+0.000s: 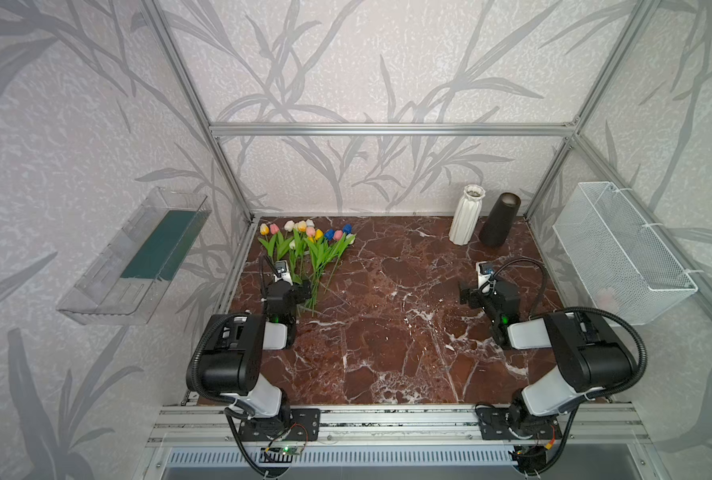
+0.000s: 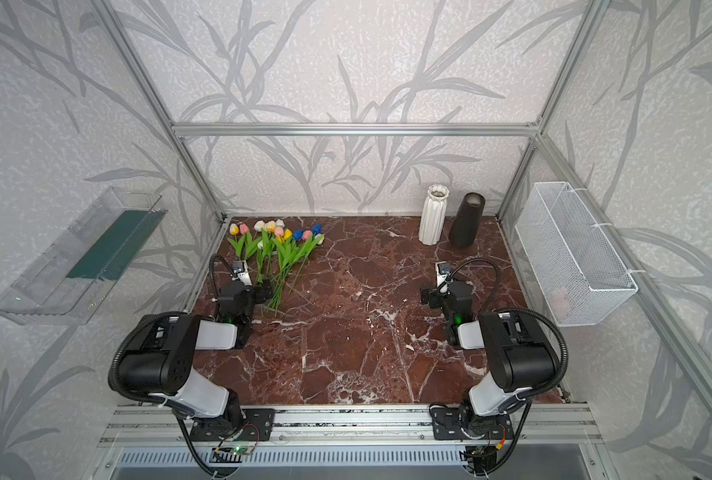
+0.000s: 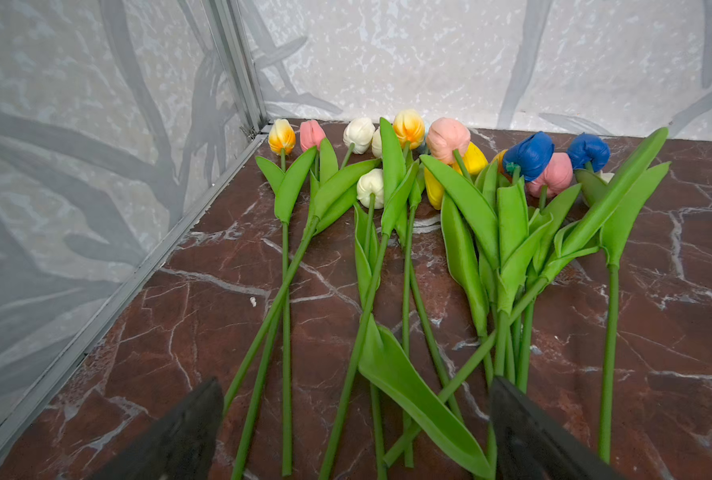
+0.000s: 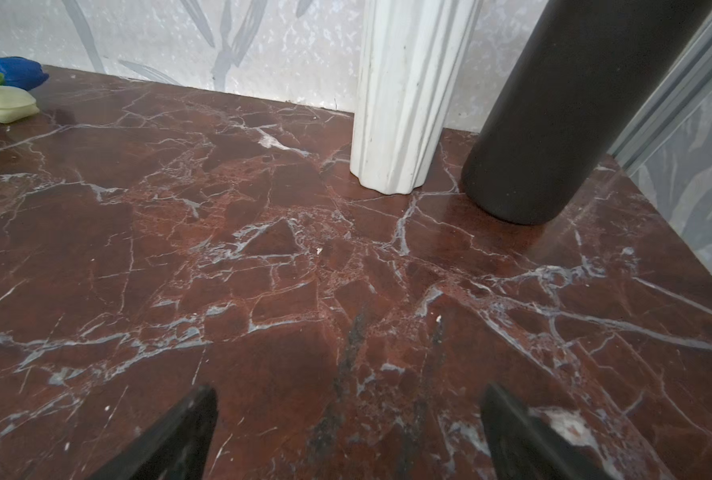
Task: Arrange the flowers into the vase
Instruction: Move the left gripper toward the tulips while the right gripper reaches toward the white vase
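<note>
Left gripper (image 3: 356, 384), jaws spread wide and empty, hangs low over the stem ends of the flowers (image 3: 470, 208), which lie fanned on the marble tabletop (image 3: 179, 332) in its far left corner, heads toward the back wall. The pick is best made on the outlying stem (image 3: 609, 332), below its leaves, since the middle stems cross and would likely drag neighbours along. Right gripper (image 4: 348, 390), likewise spread and empty, faces the white ribbed vase (image 4: 400, 104) and the black vase (image 4: 553, 124), just beside each other and well apart from the flowers.
</note>
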